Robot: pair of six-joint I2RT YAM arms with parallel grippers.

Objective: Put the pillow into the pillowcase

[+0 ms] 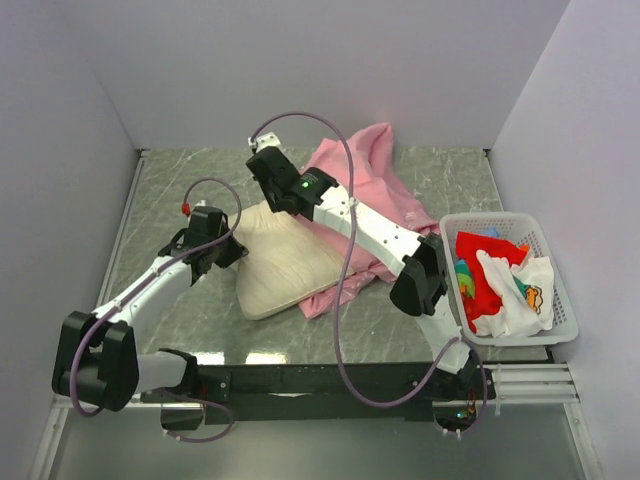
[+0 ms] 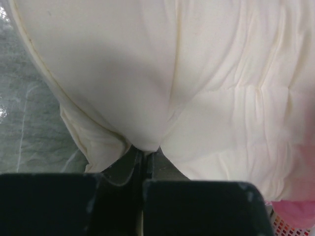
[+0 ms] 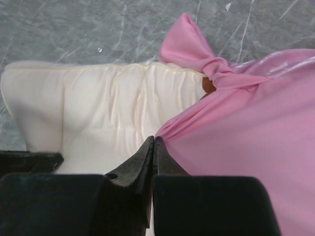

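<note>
Mid-insertion. Our left gripper (image 2: 146, 153) is clamped on a pillow (image 1: 282, 262) fold, and our right gripper (image 3: 153, 141) is pinched on the pillowcase (image 1: 372, 180) hem. The pillow lies on the counter (image 1: 455, 185), one end under pink. Next, we judge: draw the hem further over.

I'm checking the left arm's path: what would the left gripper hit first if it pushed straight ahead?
The pillow: the left gripper is shut on a fold of it, so its bulk lies directly ahead, judging by the wrist view.

Overhead view and two wrist close-ups
The cream pillow (image 1: 285, 262) is shared by all three views.
</note>
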